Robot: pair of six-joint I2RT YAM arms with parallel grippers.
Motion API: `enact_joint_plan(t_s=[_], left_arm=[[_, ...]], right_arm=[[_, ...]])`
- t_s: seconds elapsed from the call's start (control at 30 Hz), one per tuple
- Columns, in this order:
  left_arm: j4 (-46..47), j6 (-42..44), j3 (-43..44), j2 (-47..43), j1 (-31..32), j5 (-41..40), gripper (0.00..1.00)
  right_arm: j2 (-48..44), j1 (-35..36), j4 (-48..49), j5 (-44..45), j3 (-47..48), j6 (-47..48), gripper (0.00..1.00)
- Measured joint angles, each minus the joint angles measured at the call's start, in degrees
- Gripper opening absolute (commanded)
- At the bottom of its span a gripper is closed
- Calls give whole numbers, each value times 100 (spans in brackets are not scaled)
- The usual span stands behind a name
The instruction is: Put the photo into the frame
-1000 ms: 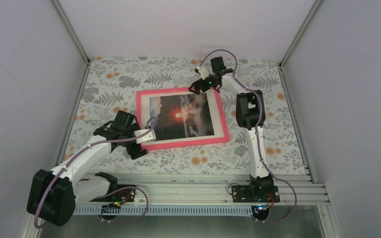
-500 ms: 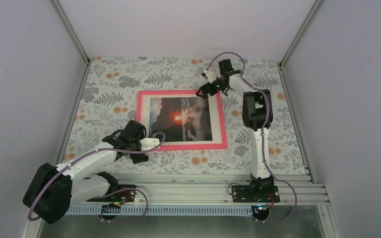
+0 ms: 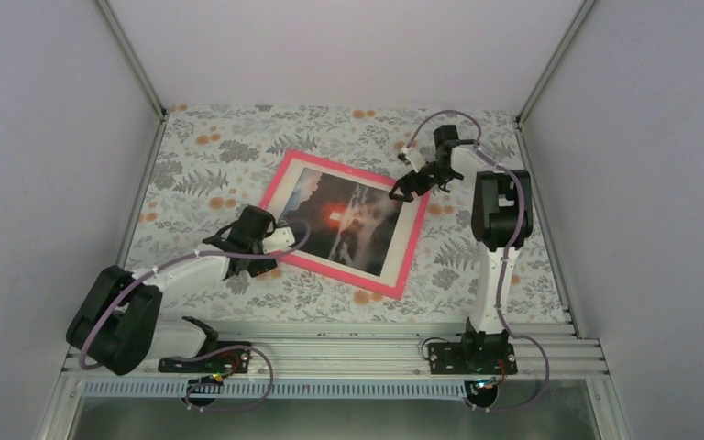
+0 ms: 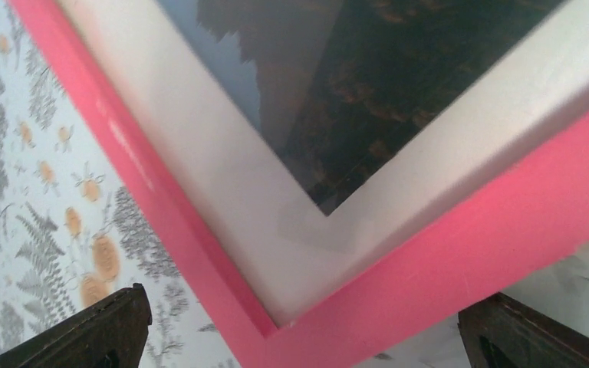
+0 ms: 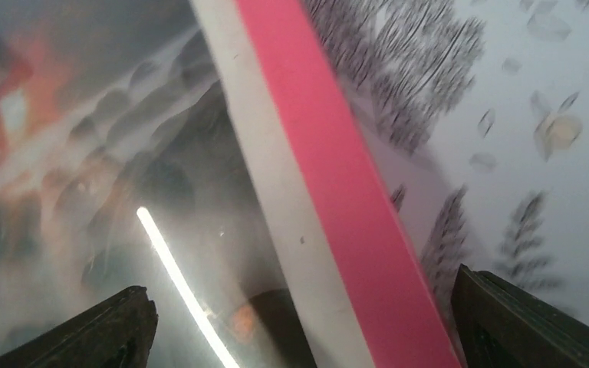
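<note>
As the frame lies skewed, the photo inside, I see from above the left gripper at its near corner. Left wrist: wide, empty jaws straddle that corner. Right wrist: the right gripper gapes empty over the far edge.

**One high overview, two close looks at the frame's edge**

The top external camera sits high behind the arm bases. It looks down and forward over the whole flowered worktop, far enough back to show both arms. The left wrist camera looks past the left gripper at a corner of the frame, very near. The right wrist camera, past the right gripper, is as near to a straight side, slightly blurred. All three views share the frame and photo.
</note>
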State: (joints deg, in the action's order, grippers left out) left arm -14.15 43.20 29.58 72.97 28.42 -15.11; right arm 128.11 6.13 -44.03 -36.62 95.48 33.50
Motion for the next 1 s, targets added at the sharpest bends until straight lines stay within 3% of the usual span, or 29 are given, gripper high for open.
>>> enact_joint_plan(t_s=[0.33,0.63,1.0], left_arm=[[131,-474,1248,1473,-1043,52,100],[184,-833,1873,2111,-1241,354,100],[144,-1067,2426,2601,-1357,684,100]], right_arm=[[-1027,-181,-413,-9,-1539,824,95],[-1598,-170,-852,-304,-2468,1279,97],[-1722,-120,-1569,-411,-2710,1628,98]])
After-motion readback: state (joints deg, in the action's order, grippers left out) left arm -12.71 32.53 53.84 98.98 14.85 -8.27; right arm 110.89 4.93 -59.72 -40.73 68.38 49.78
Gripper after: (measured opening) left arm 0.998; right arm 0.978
